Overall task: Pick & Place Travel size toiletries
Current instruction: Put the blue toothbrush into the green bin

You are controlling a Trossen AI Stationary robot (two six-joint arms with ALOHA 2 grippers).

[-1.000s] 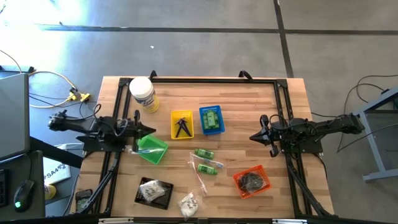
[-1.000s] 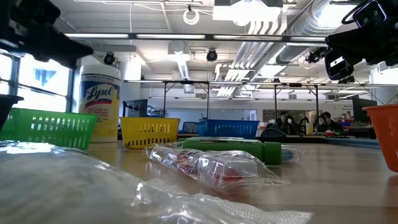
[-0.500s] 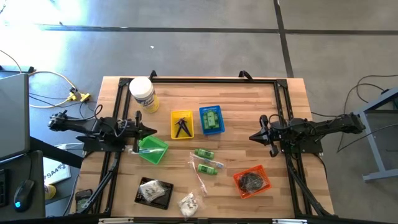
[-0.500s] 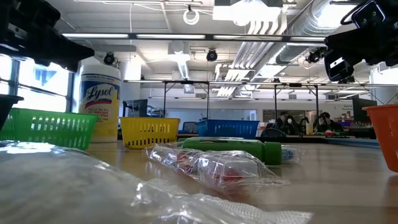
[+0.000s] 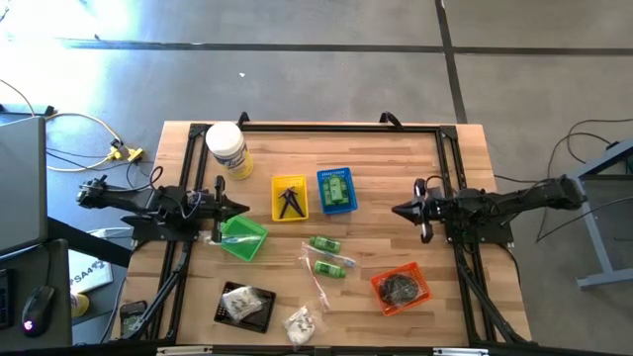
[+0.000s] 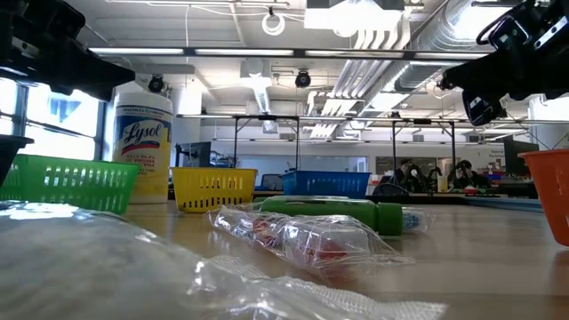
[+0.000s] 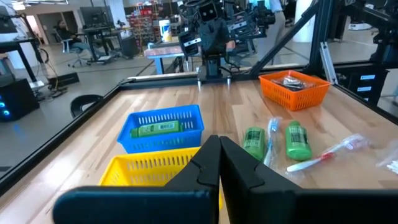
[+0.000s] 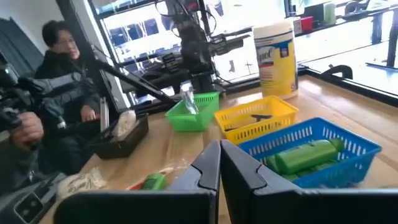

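Note:
My left gripper [image 5: 243, 208] hangs shut and empty above the table's left side, by the green basket [image 5: 243, 237], in which a clear packet lies. My right gripper [image 5: 396, 211] hangs shut and empty above the right side. Two green bottles [image 5: 327, 255] lie on the wood mid-table, with long thin clear packets [image 5: 315, 285] beside them. More green bottles lie in the blue basket [image 5: 336, 190]. Small black pieces lie in the yellow basket [image 5: 289, 198]. One clear packet with white contents [image 5: 300, 324] lies near the front edge; another lies in the black tray [image 5: 244, 305].
A big white jar with a yellow label [image 5: 227, 150] stands at the far left. An orange basket [image 5: 401, 287] holding something dark sits front right. A black frame [image 5: 336, 127] runs round the table. A person [image 8: 59, 68] sits beyond the front edge, toward the left.
My right gripper has turned a little at the wrist and its tip has edged toward the table's middle; it stays shut.

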